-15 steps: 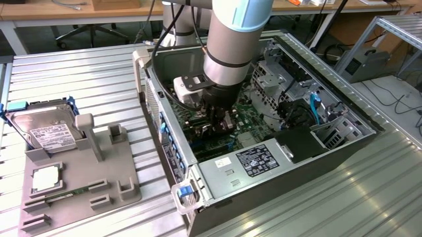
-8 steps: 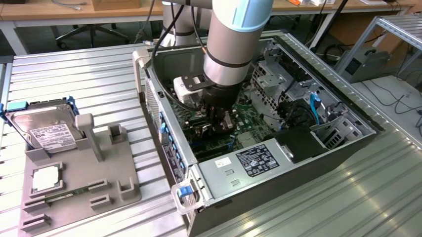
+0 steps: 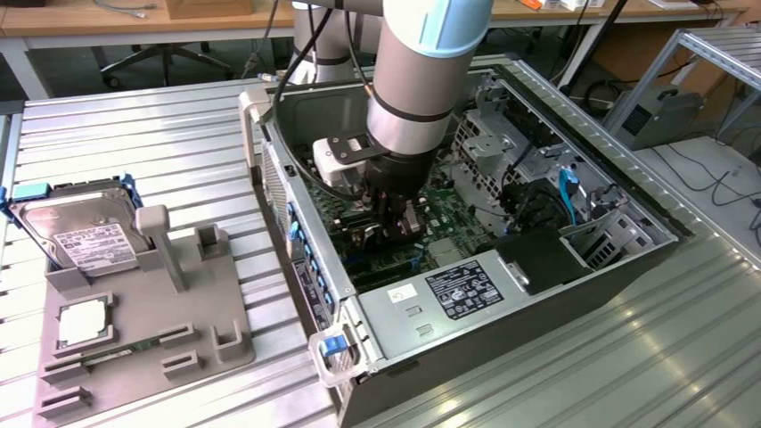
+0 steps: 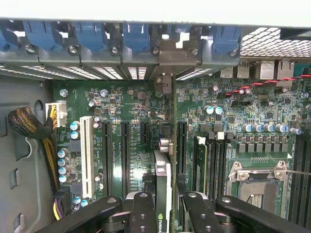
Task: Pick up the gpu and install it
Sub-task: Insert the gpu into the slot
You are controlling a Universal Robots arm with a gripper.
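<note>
While over slots, gripper (image 4: 163,206) on gpu (image 4: 164,184)

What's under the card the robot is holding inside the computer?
Under the gpu, held edge-on by the tool, lies the green motherboard with its long black slots. The card hides the spot directly beneath it.

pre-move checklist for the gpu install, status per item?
1. Hand shut on the gpu: ok, fingers flank the card.
2. Card inside the open case, over the motherboard: ok.
3. Card edge parallel to the black expansion slots: ok, as the wrist view shows it.
4. Bracket end toward the rear slot openings with blue latches: ok.
5. Card seated in a slot: cannot tell, its lower edge is hidden.
6. Yellow-and-black cable bundle apart from the card: ok.
</note>
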